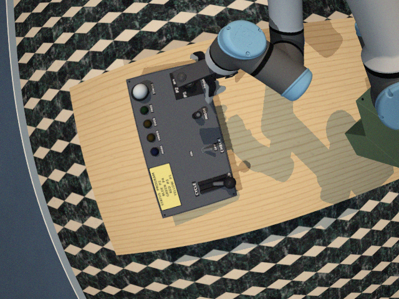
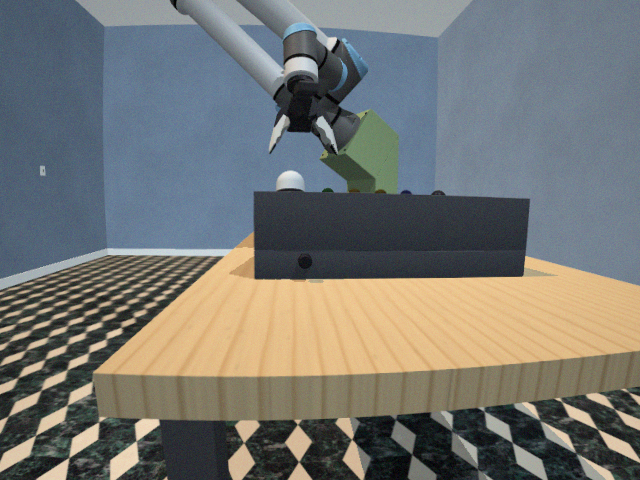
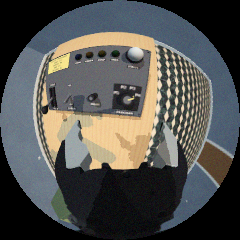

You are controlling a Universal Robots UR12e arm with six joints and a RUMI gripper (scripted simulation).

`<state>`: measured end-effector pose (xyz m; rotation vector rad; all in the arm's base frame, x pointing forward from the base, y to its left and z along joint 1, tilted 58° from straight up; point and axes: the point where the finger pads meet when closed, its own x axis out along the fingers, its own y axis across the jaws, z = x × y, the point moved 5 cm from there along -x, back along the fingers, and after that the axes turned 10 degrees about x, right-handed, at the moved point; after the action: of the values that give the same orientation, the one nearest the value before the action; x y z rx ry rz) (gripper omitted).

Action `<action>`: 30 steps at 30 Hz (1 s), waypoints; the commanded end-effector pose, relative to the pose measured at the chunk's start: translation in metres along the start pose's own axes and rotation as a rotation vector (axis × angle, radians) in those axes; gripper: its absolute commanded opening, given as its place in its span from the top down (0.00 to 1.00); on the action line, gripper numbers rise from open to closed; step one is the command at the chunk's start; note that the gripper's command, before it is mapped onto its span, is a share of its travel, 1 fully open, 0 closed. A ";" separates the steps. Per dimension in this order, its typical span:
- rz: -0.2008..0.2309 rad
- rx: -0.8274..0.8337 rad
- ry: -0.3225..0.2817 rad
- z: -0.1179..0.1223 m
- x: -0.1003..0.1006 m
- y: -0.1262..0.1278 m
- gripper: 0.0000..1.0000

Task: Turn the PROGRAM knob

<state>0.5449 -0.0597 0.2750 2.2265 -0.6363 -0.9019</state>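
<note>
The program knob [image 3: 123, 100] sits at a corner of the grey console [image 1: 180, 135], near the white dome [image 1: 139, 91]. The gripper [image 2: 303, 136] hangs above it, jaws spread wide and empty, on the wooden table [image 1: 274, 205].

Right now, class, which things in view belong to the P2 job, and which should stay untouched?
Belong:
PROGRAM knob
open tool, held above the console

Leave alone:
MODE knob
CYCLE lever
CHECK switch
white dome
yellow label
</note>
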 end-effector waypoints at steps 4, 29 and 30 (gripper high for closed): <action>0.028 0.059 0.023 -0.001 -0.004 0.017 0.00; 0.029 0.060 0.024 -0.001 -0.004 0.017 0.56; 0.029 0.060 0.024 -0.001 -0.004 0.017 0.56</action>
<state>0.5402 -0.0684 0.2897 2.2721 -0.6915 -0.8515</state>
